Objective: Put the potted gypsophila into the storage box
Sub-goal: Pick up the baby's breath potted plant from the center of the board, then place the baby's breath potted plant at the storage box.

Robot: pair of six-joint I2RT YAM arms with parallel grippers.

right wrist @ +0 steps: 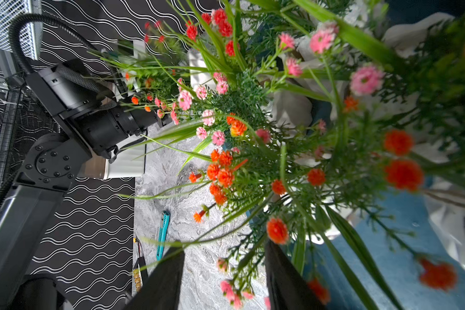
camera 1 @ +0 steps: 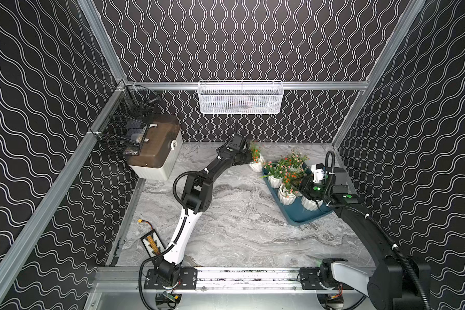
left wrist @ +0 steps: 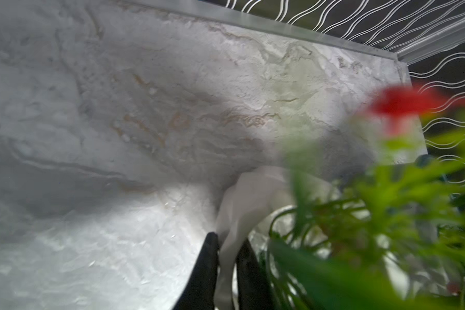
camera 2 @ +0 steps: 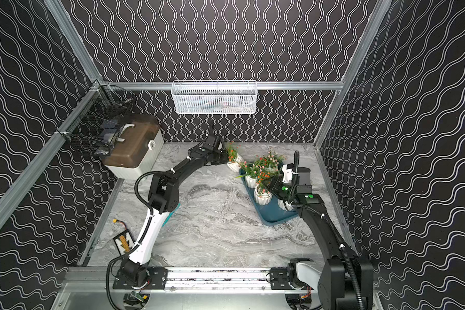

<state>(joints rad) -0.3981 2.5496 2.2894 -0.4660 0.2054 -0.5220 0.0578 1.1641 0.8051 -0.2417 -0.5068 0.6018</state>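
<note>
Potted gypsophila are nearly all stowed, by the look of it, with one plant outside the tray. On the far left, the lidded white box (camera 1: 153, 150) and the black wire basket (camera 1: 121, 128) above it play no part.

Moving right, the left gripper (camera 1: 249, 157) reaches to the far middle of the marble table (camera 1: 239, 228). There the last pot (camera 1: 256, 162) sits just beside the far left corner of the storage box (camera 1: 304, 217). In the left wrist view the two black fingers (left wrist: 207, 268) are pinched shut with the pot's white wall between them. Whether the pot has left the table I cannot tell.

Further right, the teal storage box holds the other plants. Three white pots show plainly in both top views, and thick foliage at the far end hides the rest. The near end of the box is bare.

The right gripper (camera 1: 298, 185) hangs low over the box among those plants. In the right wrist view its jaws stand partly apart, with only loose stems crossing the gap, and they grip nothing.

What is left, I judge, is to lift the gripped pot over the low rim and set it down inside without knocking its neighbours.
</note>
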